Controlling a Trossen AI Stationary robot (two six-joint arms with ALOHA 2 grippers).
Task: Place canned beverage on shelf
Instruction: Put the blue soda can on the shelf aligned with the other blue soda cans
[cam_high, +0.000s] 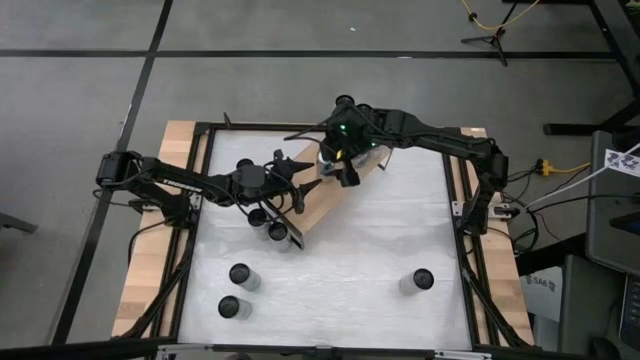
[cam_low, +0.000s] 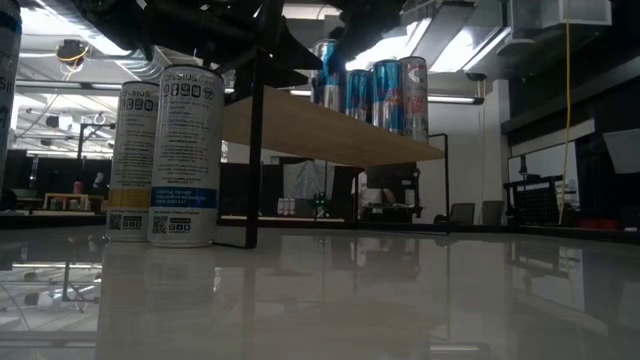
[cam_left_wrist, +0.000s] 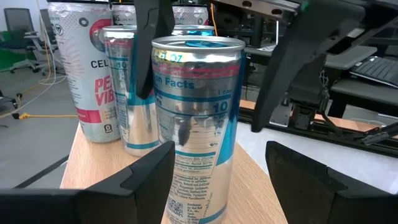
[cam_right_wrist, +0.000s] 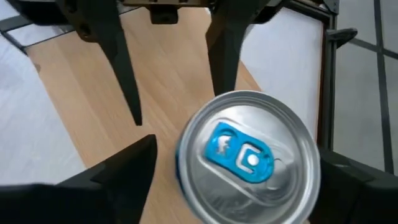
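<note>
Right wrist view puts me directly above a slim silver can (cam_right_wrist: 249, 155) with a blue pull tab, standing upright on the light-brown wooden shelf (cam_right_wrist: 93, 93). My right gripper (cam_right_wrist: 236, 174) straddles it, one dark finger on each side, but I cannot tell from here whether the pads touch the can wall or stand just off it. From the left wrist camera I see the same can (cam_left_wrist: 196, 118) head-on: a silver body with blue printing and a nutrition panel facing me, its blue tab on top. My left gripper (cam_left_wrist: 217, 168) is open, its fingers spread on either side of the can and clearly apart from it. Just behind stand another silver-and-blue can (cam_left_wrist: 134, 93) and a white can with pink lettering (cam_left_wrist: 84, 74), all upright on the board. On the high view the shelf (cam_high: 330, 195) lies at a diagonal across the far half of the white table (cam_high: 350, 260), with both grippers meeting over its middle. Three dark-topped cans stand apart on the tabletop, two near the left front (cam_high: 240, 274) (cam_high: 229, 306) and one to the right (cam_high: 423, 279). At table height I see the board (cam_low: 330, 130) raised on its thin black frame, cans lined along its top and two tall white cans (cam_low: 185, 155) on the table beside it.
</note>
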